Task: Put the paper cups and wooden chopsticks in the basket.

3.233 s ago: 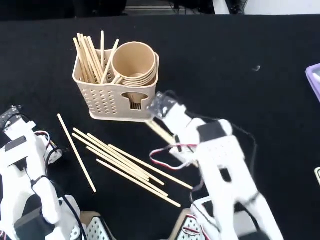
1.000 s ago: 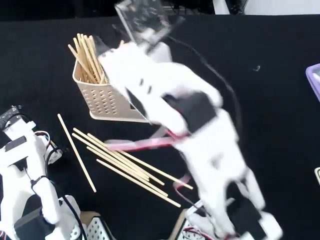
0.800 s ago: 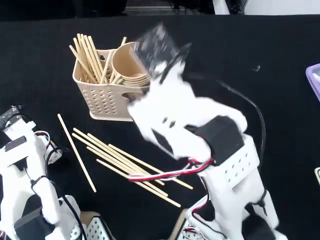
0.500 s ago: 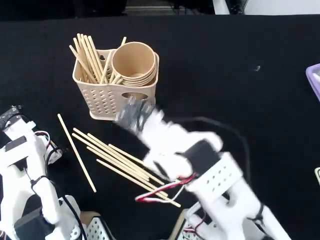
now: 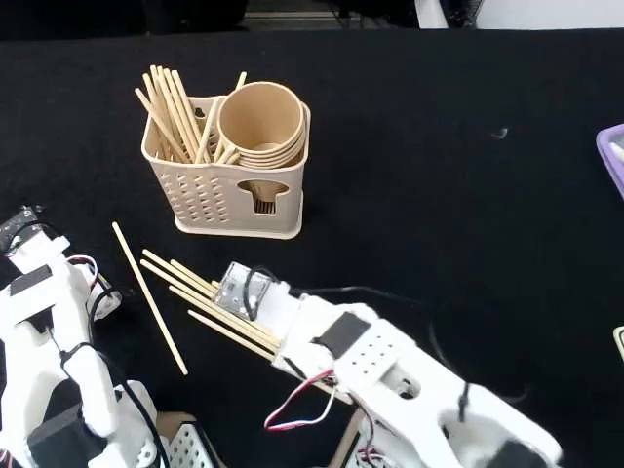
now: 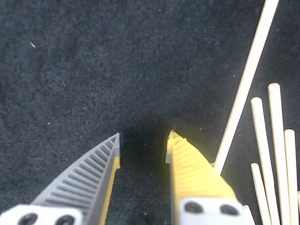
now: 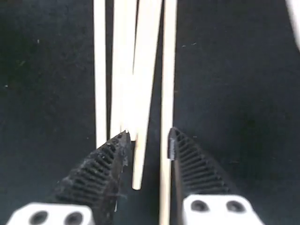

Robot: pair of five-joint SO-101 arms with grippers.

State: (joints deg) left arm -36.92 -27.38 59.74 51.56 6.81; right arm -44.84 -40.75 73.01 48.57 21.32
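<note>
1 basket (image 5: 210, 195) | 1 cup stack (image 5: 261, 117) | 1 stray chopstick (image 5: 149, 298) | right gripper (image 7: 146, 136) agape over bundle (image 7: 146, 70) | left gripper (image 6: 143, 138) agape, empty

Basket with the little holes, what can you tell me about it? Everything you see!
The beige plastic basket is box-shaped, open on top, with rows of holes in its walls and a handle cut-out in one wall. It stands upright on the black table. Inside, a stack of tan paper cups sits mouth up beside wooden chopsticks that stand on end, poking above its rim.
</note>
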